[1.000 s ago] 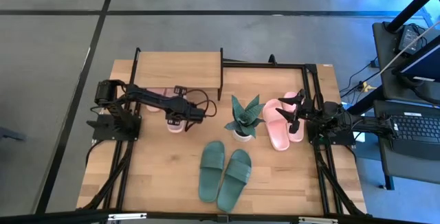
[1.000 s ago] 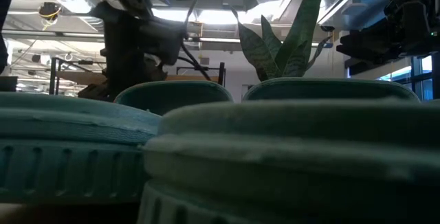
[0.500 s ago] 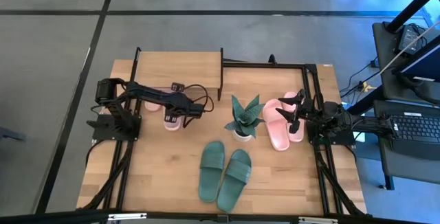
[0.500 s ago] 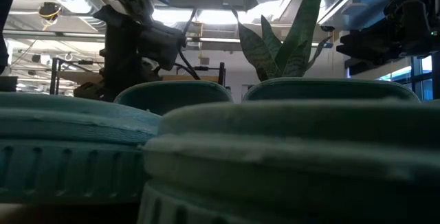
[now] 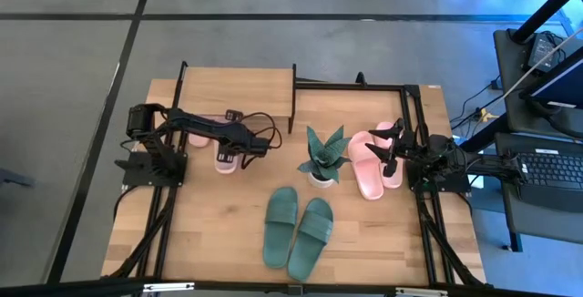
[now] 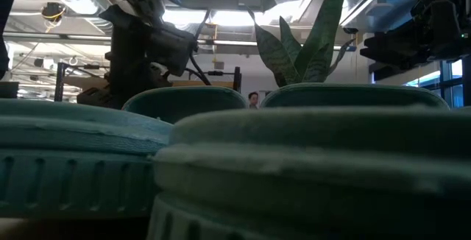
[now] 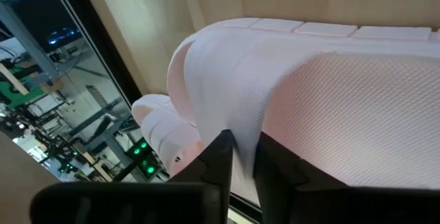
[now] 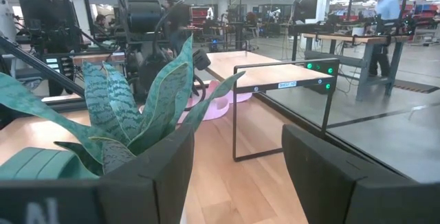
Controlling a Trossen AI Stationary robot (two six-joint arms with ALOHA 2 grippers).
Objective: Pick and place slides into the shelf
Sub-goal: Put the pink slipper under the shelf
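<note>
The slides are soft sandals with one wide strap each. Two are dark green (image 5: 299,229) and lie side by side near the front middle of the table (image 5: 209,233), their long sides running front to back and leaning a little. Two pale pink ones (image 5: 375,162) lie together on the right, just beside the potted plant (image 5: 322,157), also pointing front to back.

The shelf (image 5: 236,94) sits at the back left — a light wood top on thin black legs. A pink slide (image 5: 209,120) peeks out from under its front edge, so it seems to be on the lower level, though the top board hides most of it.

The left gripper (image 7: 239,157) is just in front of the shelf. Its two fingers stand close together with the strap of another pink slide (image 7: 289,93) loose between them, being let go. This slide rests on the table with its narrow end toward the shelf.

The right gripper (image 8: 237,176) waits over the right side, near the pink pair — fingers partly open, nothing in them.
</note>
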